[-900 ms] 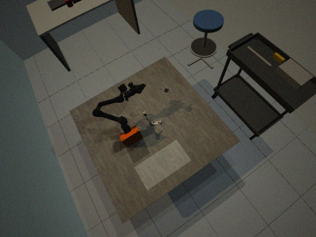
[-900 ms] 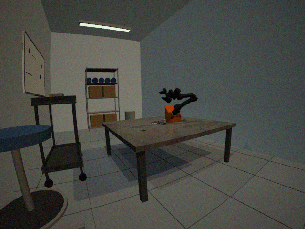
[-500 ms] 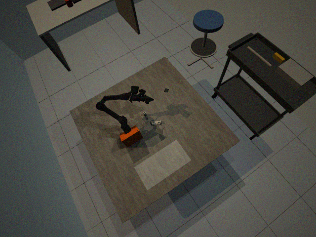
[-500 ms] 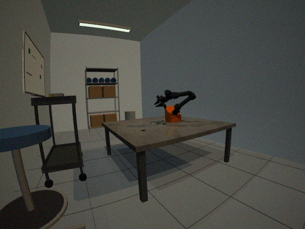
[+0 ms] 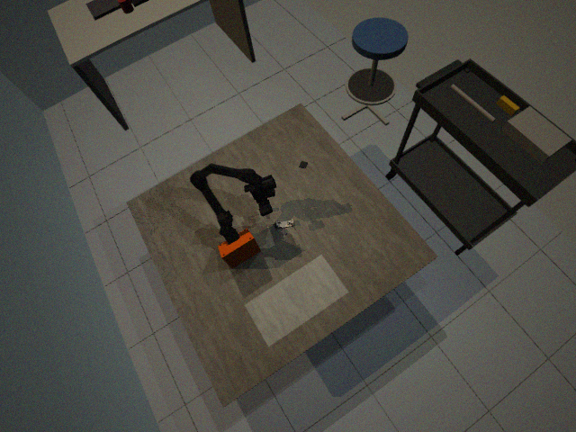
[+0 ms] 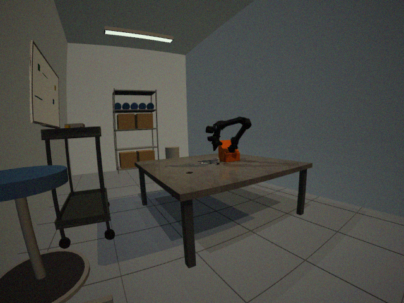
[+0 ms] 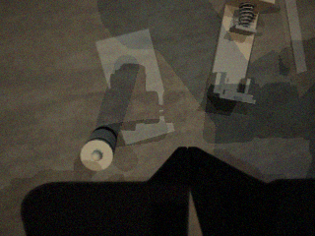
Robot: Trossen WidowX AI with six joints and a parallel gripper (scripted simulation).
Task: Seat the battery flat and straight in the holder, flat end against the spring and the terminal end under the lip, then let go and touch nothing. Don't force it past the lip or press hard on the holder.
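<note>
The battery is in the left of the wrist view, outside the fingers. Its cream end with the small nub faces the camera, so it seems to stand on end; its dark side runs into shadow. In the top view the arm hides it. The holder lies on the table with nothing in it. In the wrist view its coiled spring is at the top and the lip end is nearer the fingers. My gripper is shut and empty, above the table, pointing down.
The arm's orange base block stands near the holder. A pale rectangle lies on the table, and a small dark square lies farther off. A cart and a blue stool stand beside the table.
</note>
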